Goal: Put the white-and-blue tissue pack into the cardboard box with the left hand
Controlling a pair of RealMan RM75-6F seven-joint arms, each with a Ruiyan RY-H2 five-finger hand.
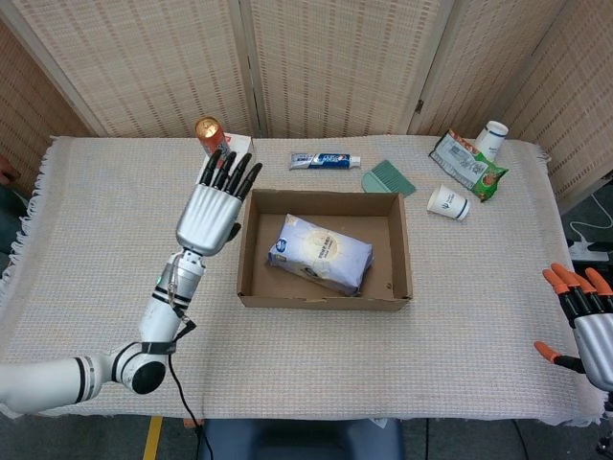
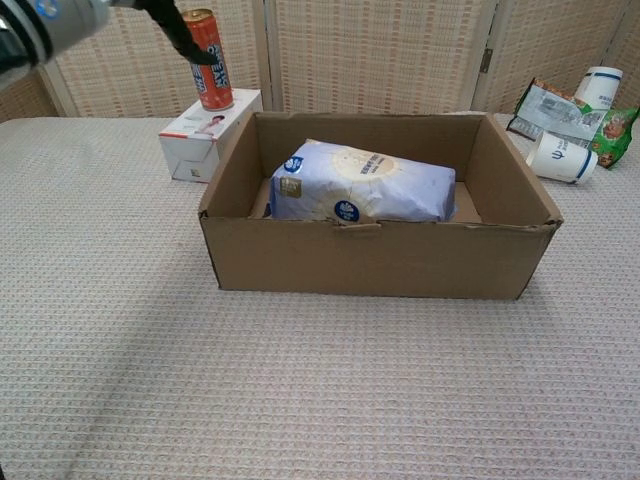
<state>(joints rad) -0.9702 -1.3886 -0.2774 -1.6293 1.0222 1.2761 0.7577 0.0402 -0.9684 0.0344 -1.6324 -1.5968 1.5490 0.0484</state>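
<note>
The white-and-blue tissue pack (image 1: pixel 320 253) (image 2: pixel 360 184) lies flat on the floor of the open cardboard box (image 1: pixel 394 251) (image 2: pixel 380 258), a little left of the middle. My left hand (image 1: pixel 213 203) hovers open just left of the box, fingers spread and holding nothing; in the chest view only its edge (image 2: pixel 60 15) shows at the top left corner. My right hand (image 1: pixel 586 321) sits at the table's right edge, far from the box, orange-tipped fingers apart and empty.
A white carton (image 1: pixel 226 184) (image 2: pixel 208 133) with a red can (image 1: pixel 211 134) (image 2: pixel 205 58) on top stands left of the box, partly behind my left hand. Behind the box lie a toothpaste tube (image 1: pixel 326 160) and green comb (image 1: pixel 388 177). At the back right are paper cups (image 1: pixel 447 202) (image 2: pixel 560 156) and a snack bag (image 1: pixel 466 164).
</note>
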